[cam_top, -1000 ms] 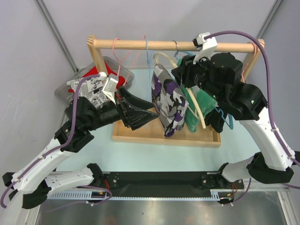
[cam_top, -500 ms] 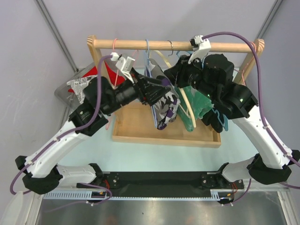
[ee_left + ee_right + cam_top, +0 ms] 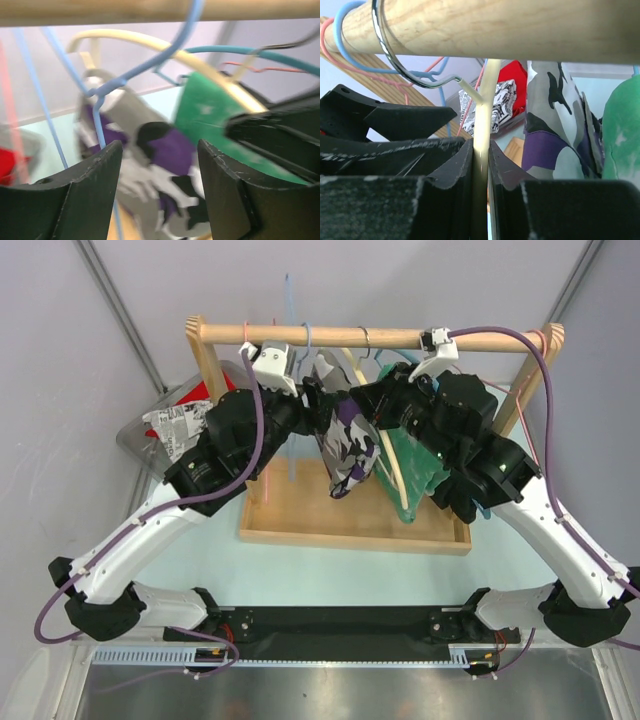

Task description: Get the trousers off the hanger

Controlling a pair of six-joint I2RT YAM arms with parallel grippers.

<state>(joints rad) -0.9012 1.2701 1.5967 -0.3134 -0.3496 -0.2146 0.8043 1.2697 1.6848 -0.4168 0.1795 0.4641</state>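
The camouflage trousers (image 3: 350,445), purple, grey and black, hang from the wooden rail (image 3: 330,336) beside a cream hanger (image 3: 391,472). My right gripper (image 3: 385,405) is shut on the cream hanger's arm (image 3: 481,100) just below the rail (image 3: 510,27); the trousers (image 3: 555,130) hang to its left. My left gripper (image 3: 312,408) is open, close to the trousers (image 3: 160,150), which show between its fingers (image 3: 75,200) without touching them. A blue hanger (image 3: 100,125) hangs in front of the left finger. A green garment (image 3: 428,455) hangs right of the trousers.
The rack stands on a wooden tray base (image 3: 350,528). A grey bin (image 3: 135,435) at the left holds a red cloth (image 3: 200,392) and a newsprint-patterned item (image 3: 175,425). Pink (image 3: 250,340) and blue (image 3: 290,370) hangers hang on the rail's left part.
My left arm has moved forward to just under the rail, next to the trousers. The trousers have swung left. My right gripper has closed on the cream hanger.
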